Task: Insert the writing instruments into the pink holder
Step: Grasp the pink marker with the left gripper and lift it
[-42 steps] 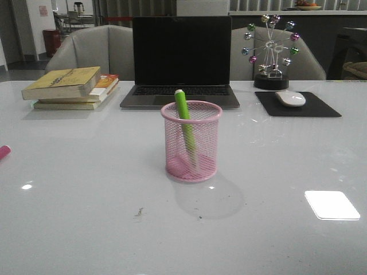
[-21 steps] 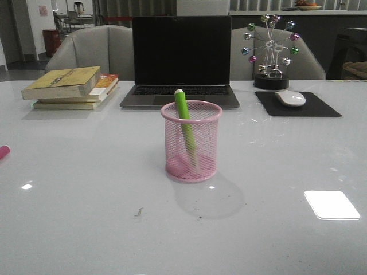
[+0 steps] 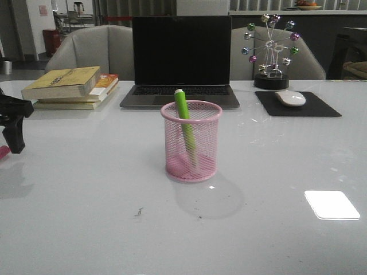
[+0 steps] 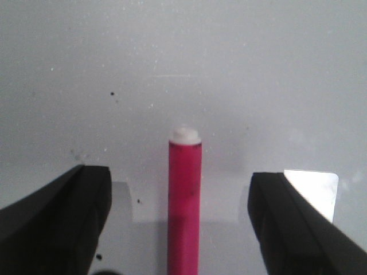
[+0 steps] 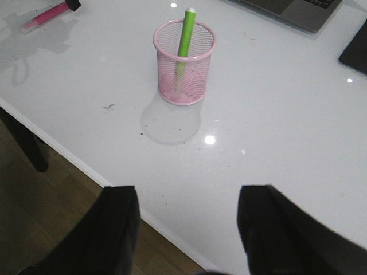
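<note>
- White glossy counter [image 3: 275, 172]: carries every item; nothing else stands near the holder.
- Pink wire-mesh cylindrical holder [image 3: 191, 141]: mid-counter, upright.
- Left hand [image 4: 180, 229]: fingers spread wide, straddling the magenta pen, not touching it. The front view shows only its dark edge.
- Right hand [image 5: 189, 229]: fingers apart, empty, off the near counter edge.
- Lime-green marker pen [image 3: 184, 126]: leaning inside the holder; half the task is done.
- Magenta marker pen [image 4: 184, 206]: flat at far left, not yet grasped.

- Bright room, overhead light; bright rectangular glare on glossy table [image 3: 86, 217].
- Pink holder [image 3: 191, 141] casts soft shadow toward the camera.
- Left wrist view: end effector fingers [image 4: 54, 220] blurred.
</note>
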